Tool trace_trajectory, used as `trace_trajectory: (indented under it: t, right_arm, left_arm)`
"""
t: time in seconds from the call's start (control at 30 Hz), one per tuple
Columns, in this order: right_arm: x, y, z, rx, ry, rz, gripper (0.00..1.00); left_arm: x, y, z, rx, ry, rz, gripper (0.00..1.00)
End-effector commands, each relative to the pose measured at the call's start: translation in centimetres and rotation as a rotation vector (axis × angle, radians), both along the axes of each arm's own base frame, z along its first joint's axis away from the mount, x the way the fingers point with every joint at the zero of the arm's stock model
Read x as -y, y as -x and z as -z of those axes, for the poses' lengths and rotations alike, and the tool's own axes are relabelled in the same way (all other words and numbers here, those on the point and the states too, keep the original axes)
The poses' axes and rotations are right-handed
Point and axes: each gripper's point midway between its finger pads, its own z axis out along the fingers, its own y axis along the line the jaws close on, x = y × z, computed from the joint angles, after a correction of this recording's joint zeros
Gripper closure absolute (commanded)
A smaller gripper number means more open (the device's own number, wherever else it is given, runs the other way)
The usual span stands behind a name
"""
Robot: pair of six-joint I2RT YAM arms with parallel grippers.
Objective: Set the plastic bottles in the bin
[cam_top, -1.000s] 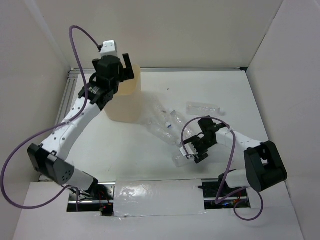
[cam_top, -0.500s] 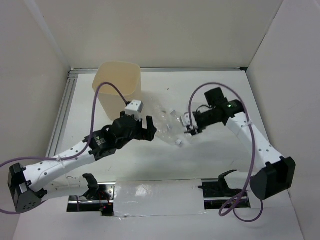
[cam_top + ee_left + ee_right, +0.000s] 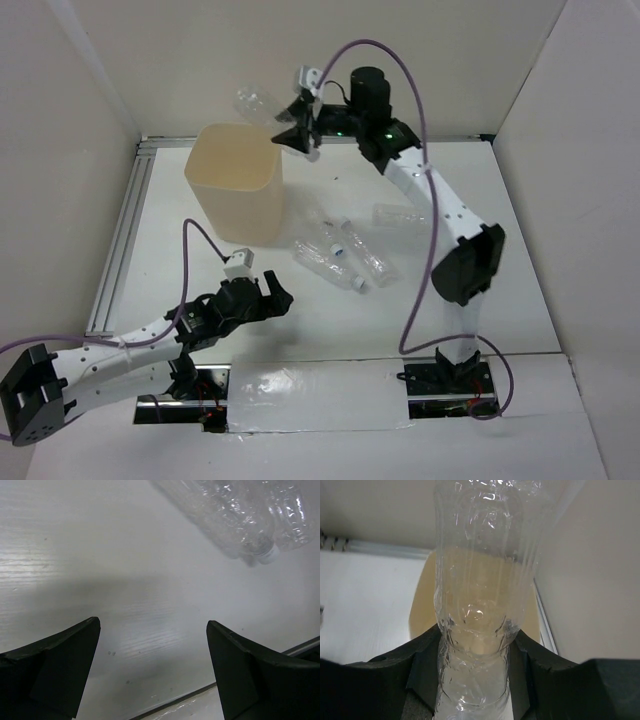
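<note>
"Plastic bottle (image 3: 480,580), clear, crinkled: grip status?"
"Right gripper (image 3: 297,128): fingers (image 3: 420,665) clamped on its body, one each side. Bottle held up in the air over the far side of the bin (image 3: 245,205), not inside it."
"Left gripper (image 3: 152,625)?"
"Fingers wide apart, nothing between them, low over the table (image 3: 480,260) near its front edge. Loose bottles (image 3: 335,255): a cluster lying just right of the bin; one more bottle (image 3: 405,217) lies further right, apart."
</note>
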Motion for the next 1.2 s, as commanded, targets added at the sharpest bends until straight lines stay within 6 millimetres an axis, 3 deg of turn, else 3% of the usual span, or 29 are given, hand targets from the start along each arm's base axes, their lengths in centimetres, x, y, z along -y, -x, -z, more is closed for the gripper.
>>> trace_trajectory:
  t: [0.0, 0.03, 0.1, 0.13, 0.17, 0.2, 0.23, 0.3, 0.33, 0.4, 0.47, 0.5, 0.53, 0.67, 0.8, 0.83, 0.87, 0.93, 0.97, 1.0, 1.03, 1.07, 1.1, 1.13, 1.17]
  right_arm:
    - [-5.8, -0.4, -4.2, -0.064, -0.161, -0.071, 0.74]
    - [-6.3, 0.4, -7.6, -0.015, -0.207, -0.099, 0.74]
    - [-7.7, 0.0, -7.3, -0.095, -0.230, -0.128, 0.72]
    - [-9.3, -0.7, -5.4, -0.141, -0.228, -0.142, 0.71]
    - [-10.0, -0.3, -5.8, -0.137, -0.253, -0.161, 0.71]
    - [-10.7, -0.3, -4.8, -0.182, -0.249, -0.170, 0.69]
    - [-11.3, -0.9, -3.0, -0.209, -0.240, -0.167, 0.66]
    - [-11.9, -1.0, -1.5, -0.236, -0.226, -0.163, 0.60]
    - [-12.2, -1.4, 0.2, -0.274, -0.202, -0.155, 0.47]
    - [-12.3, -1.7, 1.3, -0.279, -0.177, -0.149, 0.31]
    - [-11.9, -2.3, 2.4, -0.308, -0.154, -0.121, 0.17]
    - [-11.6, -2.0, 1.5, -0.295, -0.162, -0.123, 0.12]
    - [-10.3, -2.9, 0.5, -0.279, -0.176, -0.091, 0.08]
    - [-8.1, -4.5, -1.2, -0.235, -0.208, -0.046, 0.07]
    - [-6.5, -5.3, -2.7, -0.241, -0.220, -0.017, 0.06]
    - [-5.7, -5.9, -3.0, -0.247, -0.222, 0.017, 0.06]
    - [-3.3, -6.6, -5.0, -0.196, -0.235, 0.075, 0.06]
    - [0.3, -9.2, -4.1, -0.245, -0.217, 0.245, 0.10]
    - [4.0, -11.1, -3.7, -0.263, -0.214, 0.339, 0.22]
    - [6.5, -11.1, -4.6, -0.281, -0.227, 0.404, 0.47]
    - [8.6, -12.0, -0.8, -0.393, -0.183, 0.479, 0.84]
    - [10.4, -12.0, 0.6, -0.423, -0.157, 0.500, 0.93]
    - [13.8, -11.7, 0.4, -0.424, -0.150, 0.544, 0.94]
    - [15.2, -11.1, 4.9, -0.527, -0.082, 0.571, 0.94]
    - [16.6, -10.6, 6.4, -0.539, -0.046, 0.583, 0.81]
  left_arm:
    - [2.8, -0.9, -3.2, 0.051, 0.173, 0.004, 0.00]
    - [3.0, -1.0, -3.1, 0.047, 0.169, 0.004, 0.00]
    - [3.4, -1.1, -3.9, 0.065, 0.186, 0.008, 0.00]
    - [3.6, -1.2, -3.9, 0.066, 0.187, 0.008, 0.00]
    - [3.7, -1.4, -4.2, 0.075, 0.199, 0.009, 0.00]
    - [4.0, -1.7, -4.9, 0.092, 0.229, -0.004, 0.00]
    - [4.2, -1.9, -5.0, 0.096, 0.235, -0.004, 0.00]
    - [4.4, -2.7, -5.7, 0.104, 0.265, -0.051, 0.00]
    - [4.4, -3.2, -5.1, 0.093, 0.265, -0.088, 0.00]
    - [5.0, -3.8, -5.5, 0.082, 0.288, -0.115, 0.00]
    - [5.6, -4.7, -6.1, 0.068, 0.297, -0.161, 0.00]
    - [5.9, -5.1, -4.9, 0.022, 0.264, -0.194, 0.00]
    - [7.2, -6.0, -6.9, 0.024, 0.285, -0.200, 0.00]
    - [9.1, -6.8, -5.5, -0.059, 0.200, -0.203, 0.00]
    - [10.2, -6.9, -5.9, -0.041, 0.237, -0.176, 0.00]
    - [10.2, -6.9, -6.0, -0.046, 0.249, -0.184, 0.00]
    - [10.3, -7.1, -6.2, -0.053, 0.253, -0.203, 0.00]
    - [10.0, -7.7, -5.9, -0.071, 0.244, -0.241, 0.00]
    - [10.4, -8.1, -6.6, -0.082, 0.268, -0.271, 0.00]
    - [9.9, -8.1, -5.9, -0.113, 0.237, -0.298, 0.00]
    - [10.0, -8.2, -5.6, -0.139, 0.226, -0.319, 0.00]
    - [10.2, -8.3, -4.2, -0.174, 0.187, -0.341, 0.00]
    - [10.8, -9.1, -5.0, -0.189, 0.203, -0.358, 0.00]
    - [10.7, -9.0, -4.1, -0.218, 0.160, -0.372, 0.00]
    - [11.2, -9.1, -2.5, -0.252, 0.126, -0.378, 0.00]
